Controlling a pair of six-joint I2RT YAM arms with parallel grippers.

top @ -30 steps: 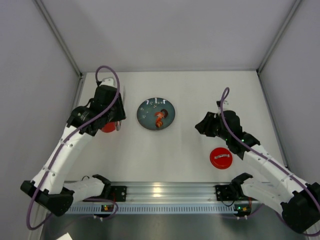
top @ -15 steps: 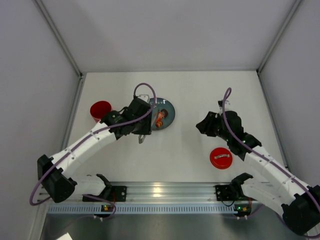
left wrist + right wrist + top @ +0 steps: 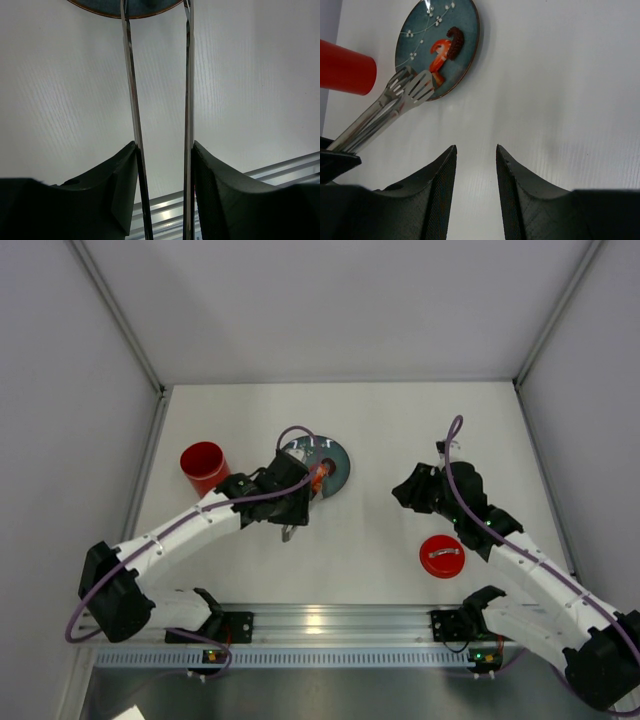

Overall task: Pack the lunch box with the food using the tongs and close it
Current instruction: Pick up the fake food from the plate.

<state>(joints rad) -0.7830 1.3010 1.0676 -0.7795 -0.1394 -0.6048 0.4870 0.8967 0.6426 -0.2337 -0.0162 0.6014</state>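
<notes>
The blue-grey plate (image 3: 337,454) holds the food (image 3: 318,476), orange and red-brown pieces (image 3: 444,48). My left gripper (image 3: 296,502) is at the plate's near-left edge, holding the silver tongs (image 3: 189,75). Both tong arms run between its fingers (image 3: 215,180) towards the plate rim (image 3: 150,11). In the right wrist view the tongs' slotted tips (image 3: 413,87) stand slightly apart at the plate's edge, beside the orange food. The red lunch box (image 3: 204,465) stands open at the left, with no lid on it. My right gripper (image 3: 475,148) hangs open over bare table, right of the plate.
The flat red lid (image 3: 441,556) with a grey strip lies on the table near the right arm. White walls enclose the table on three sides. A metal rail (image 3: 320,625) runs along the near edge.
My left arm has swung right from the lunch box to the plate, carrying the tongs. The red tub is now uncovered in the top view. The right arm has not moved.
</notes>
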